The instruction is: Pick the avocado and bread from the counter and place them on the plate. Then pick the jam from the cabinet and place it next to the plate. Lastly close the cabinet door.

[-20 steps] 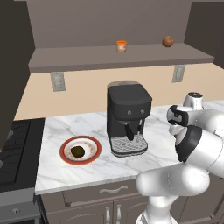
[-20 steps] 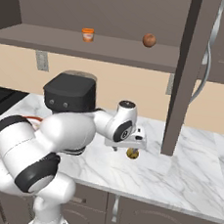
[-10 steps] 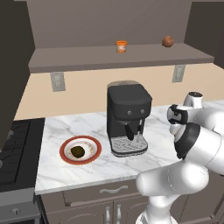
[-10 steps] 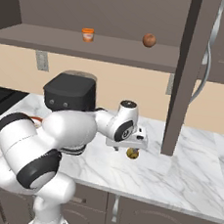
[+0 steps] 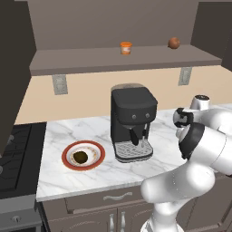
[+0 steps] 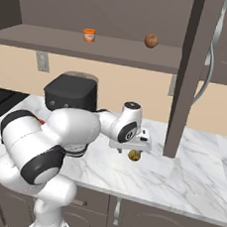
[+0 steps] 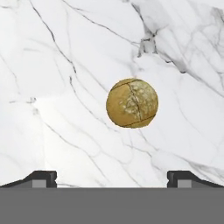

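Gripper (image 7: 111, 177) spread wide, holding nothing, hovering above the round tan-yellow bread lump (image 7: 131, 103) on the white grey-veined marble counter (image 7: 65, 87). The dark lump on the red-rimmed plate (image 5: 68, 161) is probably the avocado (image 5: 80, 157). Risk: the round lump could roll or squirt out if the fingers close off-centre.

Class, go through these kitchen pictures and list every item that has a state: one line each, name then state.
Avocado: lying on the plate.
Plate: on the counter, holding the avocado.
Bread: on the counter, not gripped.
Gripper: fingers spread open, above the bread.
Jam: upright on the cabinet shelf.
Cabinet door: open.
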Available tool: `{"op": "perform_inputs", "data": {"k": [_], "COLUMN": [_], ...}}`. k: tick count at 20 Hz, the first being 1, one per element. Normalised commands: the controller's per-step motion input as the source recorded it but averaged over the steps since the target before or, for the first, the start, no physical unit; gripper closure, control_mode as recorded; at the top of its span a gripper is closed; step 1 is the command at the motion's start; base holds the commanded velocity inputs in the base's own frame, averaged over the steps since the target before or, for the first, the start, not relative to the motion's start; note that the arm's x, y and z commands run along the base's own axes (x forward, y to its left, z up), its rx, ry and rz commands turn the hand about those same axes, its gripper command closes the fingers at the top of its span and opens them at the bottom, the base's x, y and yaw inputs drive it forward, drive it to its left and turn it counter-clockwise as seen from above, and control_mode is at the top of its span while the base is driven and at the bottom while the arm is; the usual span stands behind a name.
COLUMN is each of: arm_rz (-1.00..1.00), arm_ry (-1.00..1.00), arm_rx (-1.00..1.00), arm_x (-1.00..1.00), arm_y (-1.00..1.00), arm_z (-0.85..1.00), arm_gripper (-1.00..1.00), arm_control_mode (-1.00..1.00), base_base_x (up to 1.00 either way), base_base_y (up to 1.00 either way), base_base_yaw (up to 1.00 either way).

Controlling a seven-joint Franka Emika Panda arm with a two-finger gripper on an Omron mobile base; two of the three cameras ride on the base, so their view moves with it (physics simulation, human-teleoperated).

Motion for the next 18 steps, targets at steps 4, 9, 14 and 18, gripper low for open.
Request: {"op": "perform_inputs", "data": {"k": [4, 9, 14, 18], "arm_rz": [0.00, 0.00, 0.00, 0.00], "arm_ry": [0.01, 0.01, 0.01, 0.02], "arm_rx": [0.00, 0.00, 0.00, 0.00], "arm_x": [0.06, 0.06, 0.05, 0.09], "arm_y": [-0.03, 0.00, 0.00, 0.00], "arm_z": [-0.03, -0.05, -0.05, -0.05], "arm_gripper": [-1.00, -1.00, -1.00, -1.00], "arm_control_mode": [-1.00, -1.00, -1.00, -1.00], "base_base_x": [0.00, 0.00, 0.00, 0.00], "base_base_y": [0.00, 0.00, 0.00, 0.00], "base_base_yaw": [0.00, 0.00, 0.00, 0.00]}}
